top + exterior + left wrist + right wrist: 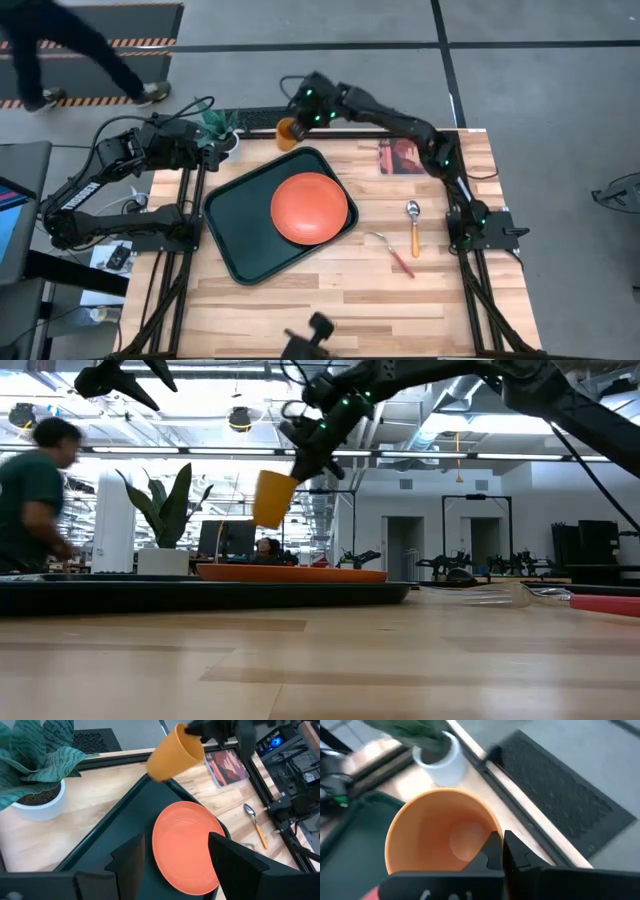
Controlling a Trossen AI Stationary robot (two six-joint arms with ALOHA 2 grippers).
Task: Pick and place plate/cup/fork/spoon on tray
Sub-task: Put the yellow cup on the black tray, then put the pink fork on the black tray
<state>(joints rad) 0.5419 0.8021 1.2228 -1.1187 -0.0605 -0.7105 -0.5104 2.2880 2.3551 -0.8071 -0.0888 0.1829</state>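
On the near part of the worktop (330, 290), to the right of the tray, lie the fork (393, 254) with its red handle and the spoon (414, 226) with its orange-yellow handle; both are flat on the wood, close to each other but apart, and clear of the tray's rim. The dark green tray (235, 215) sits turned at an angle, and the orange-red plate (310, 208) rests flat inside it toward its right side.

Beyond the tray's far edge, the right tool (294, 118) holds the cup (288, 132) in the air, one finger inside the rim and one outside, pinching its wall. The cup is plain orange-yellow, tilted, and touches nothing below it. Near it, by the far left corner, stands a white pot with a green plant (217, 130). A reddish picture card (399, 156) lies at the far right.

The left tool (175, 857) hangs above the tray's left side, fingers spread, gripping nothing.

A person (35, 495) is in the room behind.
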